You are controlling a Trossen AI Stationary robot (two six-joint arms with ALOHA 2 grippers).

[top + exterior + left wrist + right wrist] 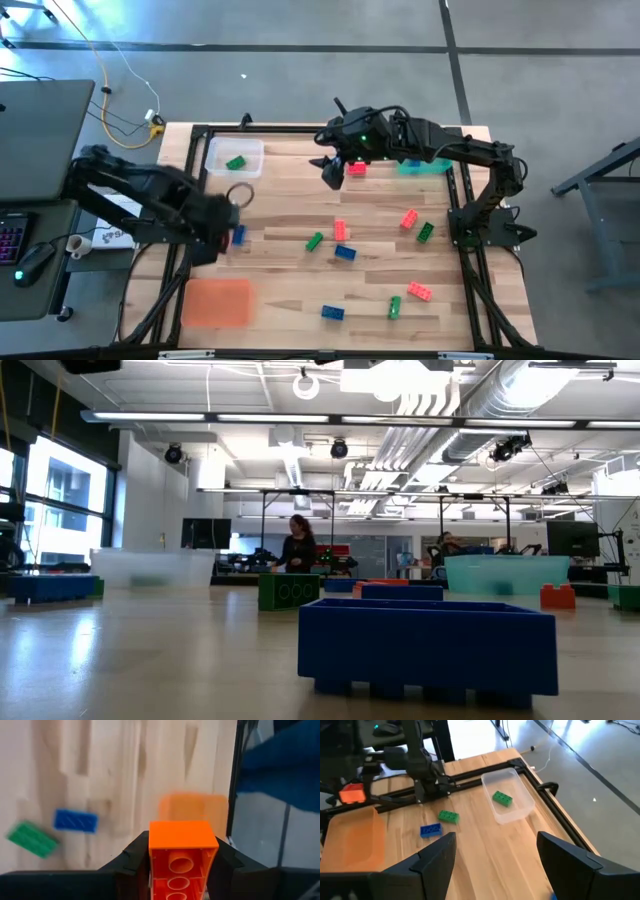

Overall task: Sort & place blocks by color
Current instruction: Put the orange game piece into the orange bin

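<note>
My left gripper (228, 237) (183, 851) is shut on a red-orange block (183, 837) over the table's left side, between the clear tray (236, 158) and the orange tray (216, 301). The right wrist view shows that block (352, 794) too. My right gripper (330, 172) (495, 845) is open and hovers over the far middle, beside a red block (356, 169). One green block (502, 798) lies in the clear tray. Red, green and blue blocks lie scattered on the wood, such as a green one (314, 241) and a blue one (344, 252). My left gripper pinches the red-orange block between its two fingers (137, 855), one on each long side (152, 851). The block's hollow underside (181, 865) faces the wrist camera, and its free end points toward the orange tray (192, 807). In the right wrist view the block is clear of the table.
A teal tray (425, 165) sits under my right arm at the far right. More blocks lie near the near edge: blue (332, 312), green (394, 306), red (419, 292). A black frame (300, 128) borders the table. A blue block (430, 645) fills the low view's foreground; people stand in the room beyond.
</note>
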